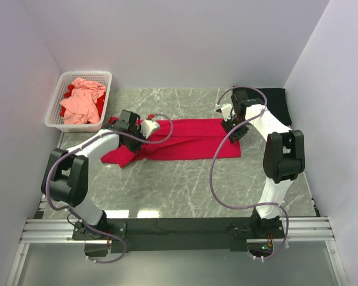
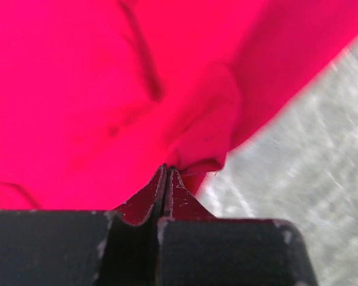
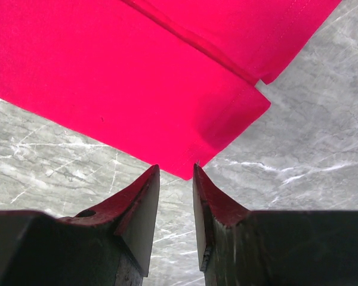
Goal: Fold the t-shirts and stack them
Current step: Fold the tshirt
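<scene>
Far left rear: one white lattice basket (image 1: 55, 114), with one salmon-pink t-shirt (image 1: 82, 101) bunched inside and a patch of red cloth (image 1: 68, 92) showing beside it; cannot tell what that red piece is.

Left of centre: left gripper (image 2: 167, 170), jaws pressed together, clamped on a raised fold at the left end of the crimson t-shirt (image 1: 194, 140). Cloth there pulled up into a small peak at the fingertips.

Centre: one crimson t-shirt, laid as a long band across the marble table (image 1: 185, 190), left end rumpled, right end flat with a layered edge.

Right of centre: right gripper (image 3: 176, 173), jaws a narrow gap apart, nothing held between them, tips just at the near right corner of the crimson t-shirt; contact not determinable.

Far right rear: one black t-shirt (image 1: 278, 100), lying flat behind the right arm.

Count: two grippers, three t-shirts, one basket.
</scene>
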